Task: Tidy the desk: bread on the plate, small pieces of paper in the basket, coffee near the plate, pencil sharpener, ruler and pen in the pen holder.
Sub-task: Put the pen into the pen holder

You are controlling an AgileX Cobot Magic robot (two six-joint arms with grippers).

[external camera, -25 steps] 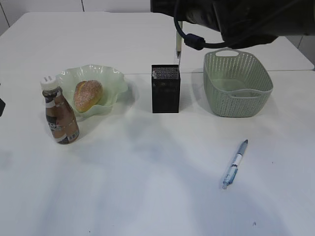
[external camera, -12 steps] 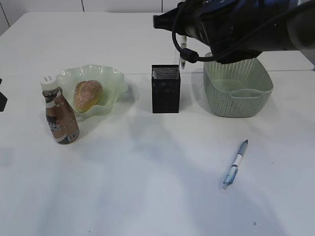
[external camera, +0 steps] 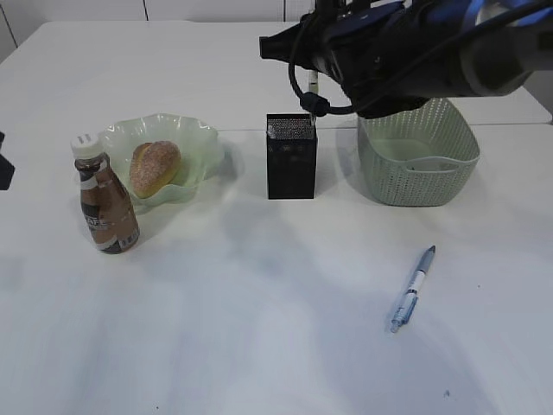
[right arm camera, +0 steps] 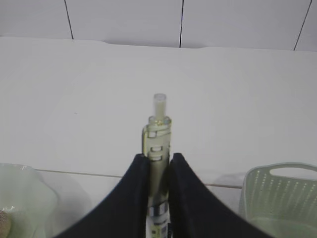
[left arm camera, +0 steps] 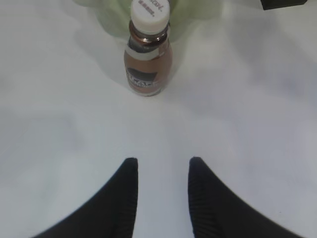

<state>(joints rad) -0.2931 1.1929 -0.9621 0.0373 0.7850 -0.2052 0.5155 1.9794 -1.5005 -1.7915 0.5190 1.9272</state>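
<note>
The pen holder [external camera: 291,156] stands on the desk [external camera: 259,328], with the plate [external camera: 194,138] holding the bread [external camera: 155,168] to its left, the coffee [external camera: 104,204] beyond that, and the basket [external camera: 416,147] to its right. Above the holder, the right gripper [right arm camera: 159,163] pinches an upright pale pen [right arm camera: 158,139]. A blue pen [external camera: 412,289] lies nearer the camera. The left gripper [left arm camera: 162,171] hangs parted and empty before the coffee.

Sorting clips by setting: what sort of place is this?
Probably a staged desk in a lab: a bare white table with a mesh pen holder, a pen and a snack plate.
</note>
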